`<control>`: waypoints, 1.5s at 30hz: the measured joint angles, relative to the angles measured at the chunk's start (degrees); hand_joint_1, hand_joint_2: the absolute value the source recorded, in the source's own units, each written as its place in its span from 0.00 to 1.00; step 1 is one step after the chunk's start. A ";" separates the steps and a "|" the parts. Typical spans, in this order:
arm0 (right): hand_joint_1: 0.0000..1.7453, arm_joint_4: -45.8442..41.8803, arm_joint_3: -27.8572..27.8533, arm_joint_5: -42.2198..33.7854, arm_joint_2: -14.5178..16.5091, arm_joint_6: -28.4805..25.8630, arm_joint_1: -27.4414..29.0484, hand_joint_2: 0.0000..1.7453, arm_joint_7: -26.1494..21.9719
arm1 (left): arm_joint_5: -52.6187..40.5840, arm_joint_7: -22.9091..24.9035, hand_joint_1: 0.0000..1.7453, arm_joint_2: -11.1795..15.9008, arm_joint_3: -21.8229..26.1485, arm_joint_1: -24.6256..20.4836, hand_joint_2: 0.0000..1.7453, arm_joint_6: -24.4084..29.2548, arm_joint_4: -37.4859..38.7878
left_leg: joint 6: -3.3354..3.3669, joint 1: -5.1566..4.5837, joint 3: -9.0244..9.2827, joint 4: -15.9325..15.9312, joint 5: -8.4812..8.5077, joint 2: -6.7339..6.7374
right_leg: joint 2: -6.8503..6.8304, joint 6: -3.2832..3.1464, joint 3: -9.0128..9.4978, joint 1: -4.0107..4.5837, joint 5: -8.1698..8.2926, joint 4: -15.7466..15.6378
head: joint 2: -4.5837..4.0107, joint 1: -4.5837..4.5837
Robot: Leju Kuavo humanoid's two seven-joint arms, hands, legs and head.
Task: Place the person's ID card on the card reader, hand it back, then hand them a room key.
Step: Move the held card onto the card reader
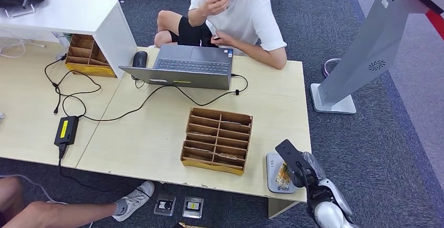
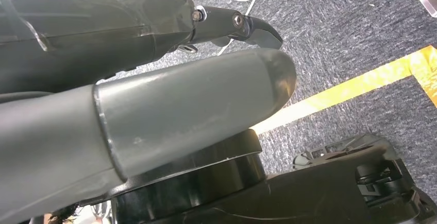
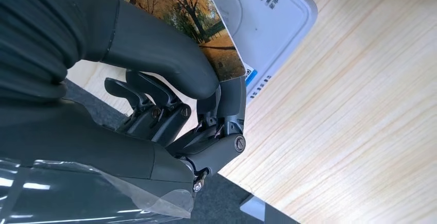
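Autumn-tree-printed ID card (image 3: 206, 33) pinched flat by right hand (image 3: 206, 105) against white plastic card reader (image 3: 273, 23) beneath it, for scanning; left hand (image 2: 154, 95) grasp indeterminate.

Laptop (image 1: 186, 68) open at table's (image 1: 272, 102) far edge, mouse (image 1: 140, 58) just beside it. Power brick (image 1: 66, 130) near the left table's front edge (cable runs to the laptop). White cabinet (image 1: 78, 21) at far left corner. Grey kiosk stand (image 1: 361, 55) on carpet, off the right edge.

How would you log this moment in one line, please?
right hand: pinches card | card: over reader | left hand: hangs, holds nothing
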 joint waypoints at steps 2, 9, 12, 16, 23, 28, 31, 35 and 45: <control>1.00 -0.03 -0.01 0.37 0.00 -0.43 0.06 1.00 -0.10 | -0.01 0.00 0.00 0.01 0.00 0.00 0.00 -0.07 0.00 | 0.00 0.00 0.00 0.00 0.00 0.00 | 0.00 0.00 0.00 0.00 0.00 0.00 | -0.01 0.00; 1.00 -2.49 -0.40 1.75 -0.03 -2.19 0.24 1.00 -0.70 | -0.14 -0.01 0.00 0.09 0.00 0.00 0.00 -0.71 0.00 | 0.00 0.00 0.00 0.00 0.00 0.00 | 0.01 0.00 -0.01 0.00 0.00 0.00 | 0.00 0.00; 1.00 -4.58 -0.96 2.53 -0.09 -2.75 0.23 1.00 -0.73 | -0.21 -0.03 0.00 0.16 0.00 0.01 0.00 -0.82 0.01 | 0.00 0.00 0.00 0.00 0.00 0.00 | 0.00 0.00 -0.01 0.00 0.00 0.00 | 0.00 0.00; 1.00 -8.24 -1.55 4.49 -0.20 -3.26 0.15 1.00 -0.85 | -0.29 -0.17 0.00 0.25 0.00 0.01 0.00 -1.20 0.02 | 0.00 0.00 0.00 0.00 0.00 0.00 | 0.01 0.00 0.00 0.00 0.00 0.01 | -0.01 0.00; 1.00 -14.69 -2.09 7.97 -0.22 -3.39 -1.10 1.00 -1.20 | -0.44 -0.52 0.00 0.32 0.00 0.01 0.00 -1.54 0.04 | 0.00 0.00 -0.01 0.00 0.00 0.00 | 0.01 0.00 -0.01 0.00 0.00 0.01 | -0.01 0.00; 1.00 -18.71 -1.96 11.10 -0.20 -2.62 -5.09 1.00 -0.76 | -0.95 -0.87 0.00 0.28 -0.02 -0.01 0.00 -1.63 0.07 | 0.00 0.00 0.00 0.00 0.01 0.02 | 0.02 0.00 0.00 0.00 0.01 0.02 | -0.01 0.00; 1.00 -19.79 -1.75 11.99 -0.13 -2.23 -8.04 1.00 -0.54 | -1.32 -1.03 0.00 0.27 -0.02 -0.02 0.00 -1.64 0.10 | 0.00 0.00 0.00 0.00 0.01 0.01 | 0.01 -0.01 0.00 0.00 0.02 0.03 | 0.01 -0.01; 1.00 -20.02 -1.32 13.26 0.29 -2.43 -12.60 1.00 -0.32 | -2.06 -1.22 0.00 0.07 -0.05 -0.04 0.00 -1.61 0.14 | 0.00 0.00 -0.02 0.00 0.01 0.01 | 0.02 0.00 0.00 0.00 0.03 0.04 | 0.00 0.00; 1.00 -15.05 0.35 24.92 3.27 -6.31 -24.14 1.00 3.42 | -3.24 -1.22 0.00 -0.68 -0.49 -0.54 0.00 -1.95 0.27 | 0.00 0.00 -0.05 0.00 0.02 -0.04 | -0.03 0.00 -0.02 0.00 0.03 0.06 | 0.00 0.00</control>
